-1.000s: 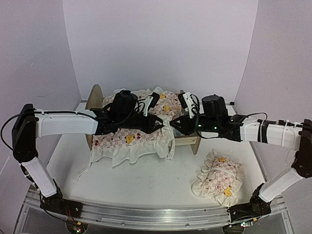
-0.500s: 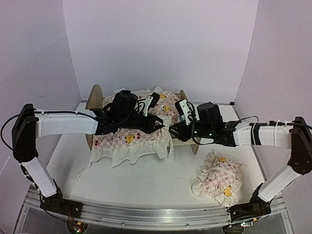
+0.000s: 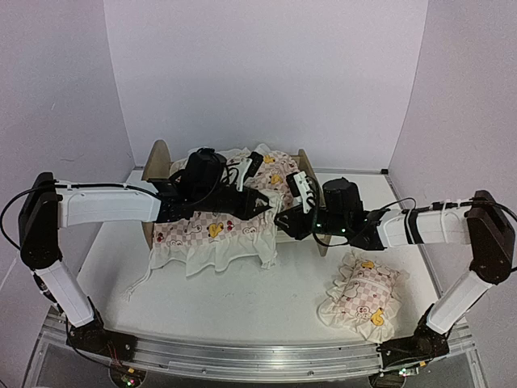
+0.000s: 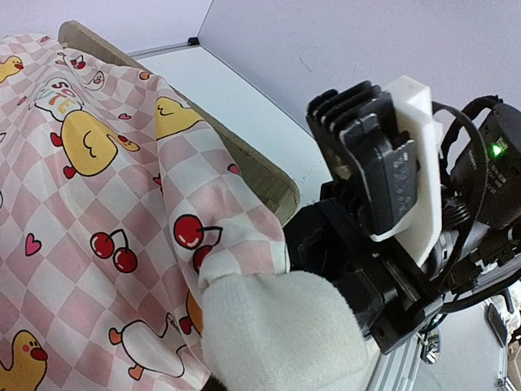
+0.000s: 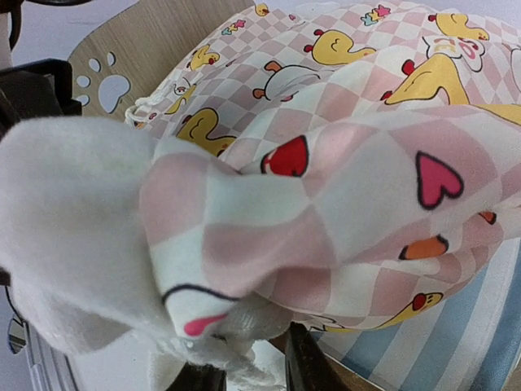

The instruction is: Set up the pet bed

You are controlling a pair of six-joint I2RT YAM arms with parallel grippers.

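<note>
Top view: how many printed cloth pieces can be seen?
2. The quilt lies over the bed, hanging down its near side; the pillow lies on the table at the near right. Others may be hidden under the quilt.

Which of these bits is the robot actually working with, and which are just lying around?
In use: pet bed; quilt, pinched by the left gripper, the right gripper still closing on it.
Lying about: pillow, untouched on the table, though probably wanted later.
</note>
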